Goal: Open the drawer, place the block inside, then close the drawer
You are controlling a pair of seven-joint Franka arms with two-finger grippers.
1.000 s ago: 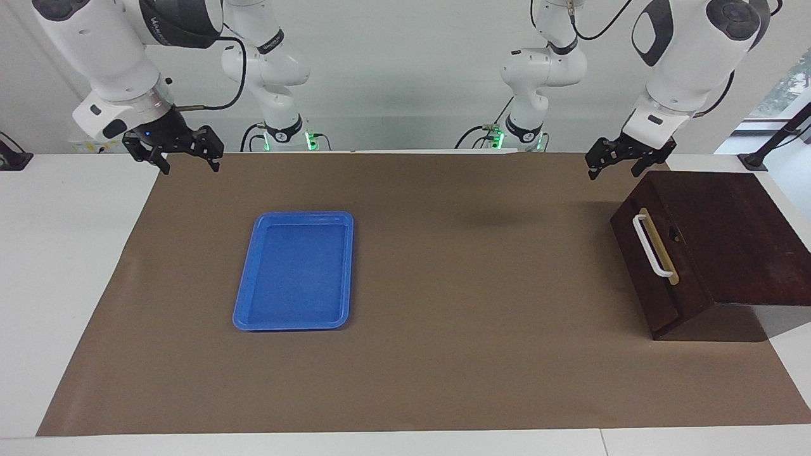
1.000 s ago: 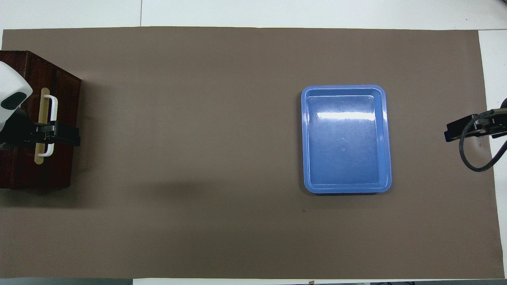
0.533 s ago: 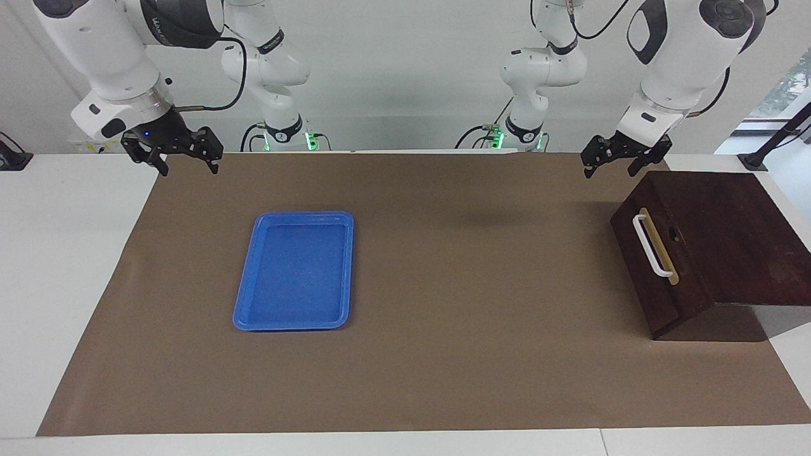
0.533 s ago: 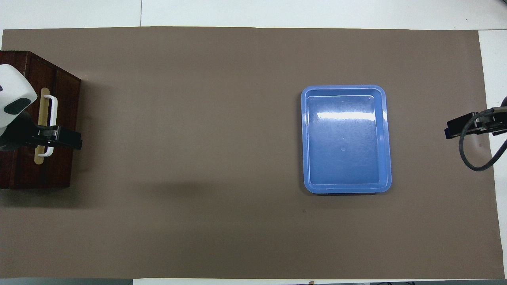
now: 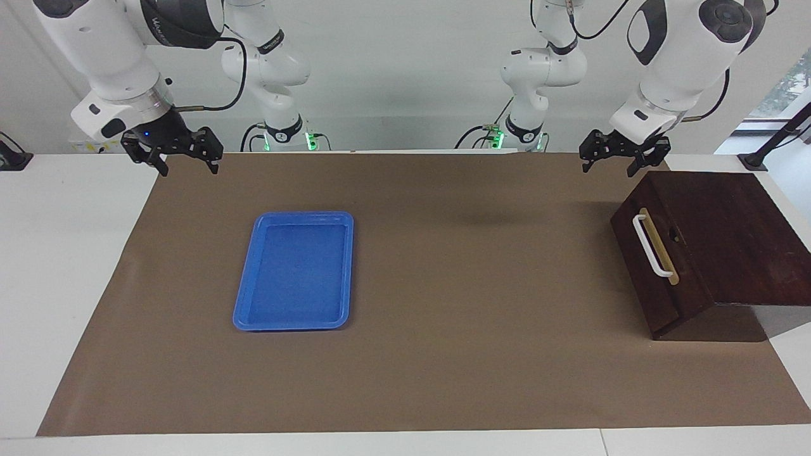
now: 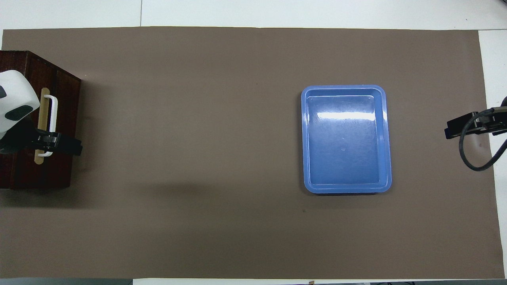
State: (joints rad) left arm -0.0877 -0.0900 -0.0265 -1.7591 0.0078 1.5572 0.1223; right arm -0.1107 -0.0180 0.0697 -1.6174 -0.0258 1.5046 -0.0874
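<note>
We see the drawer [image 5: 659, 253] shut in its dark box at the left arm's end of the table. The left gripper [image 5: 618, 161] hangs above it, jaws wide and empty. The right gripper [image 5: 184, 161] waits, jaws spread and empty, near the blue tray [image 5: 244, 304].

You have one high camera across the table, facing the robots; the other looks steeply down from above their end. Both stand far off and share the brown mat [image 5: 443, 285], tray [image 6: 346, 91] and box [image 5: 728, 215]
</note>
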